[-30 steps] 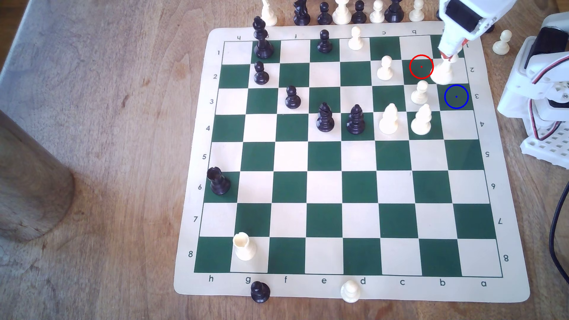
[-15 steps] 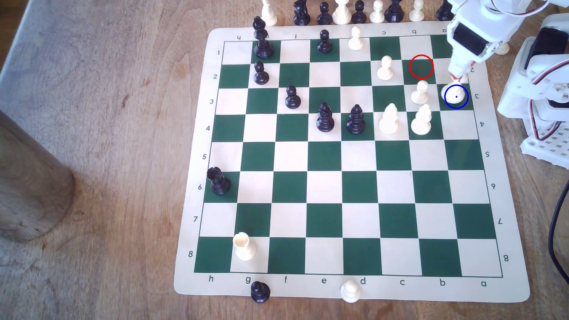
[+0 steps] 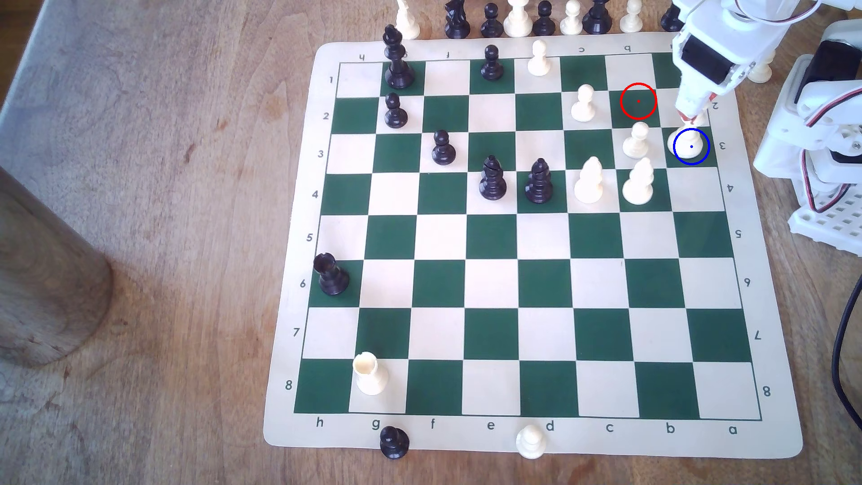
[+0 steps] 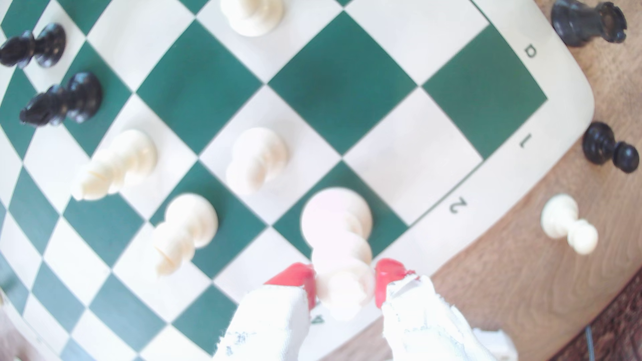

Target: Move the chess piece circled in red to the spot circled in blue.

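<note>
The chess piece in my gripper is a tall cream-white piece standing with its base inside the spot circled in blue (image 3: 701, 158), a dark green square at the board's right edge in the exterior view. My gripper (image 3: 691, 116) comes down from above and is shut on the piece's top. In the wrist view the red fingertips (image 4: 295, 277) press both sides of the piece's (image 4: 338, 222) crown, and its base rests on a green square (image 4: 387, 217). The red-ringed green square (image 3: 638, 100) holds nothing.
A white pawn (image 3: 635, 140) stands one square to the exterior view's left of the held piece, with two white bishops (image 3: 637, 182) (image 3: 588, 181) nearer the camera. Captured pieces line the board's far edge (image 3: 517, 18). The arm's base (image 3: 821, 140) sits just off the board's right side.
The gripper carried the white piece from the red-ringed green square onto the blue-ringed square. Over the last half second it has barely shifted.
</note>
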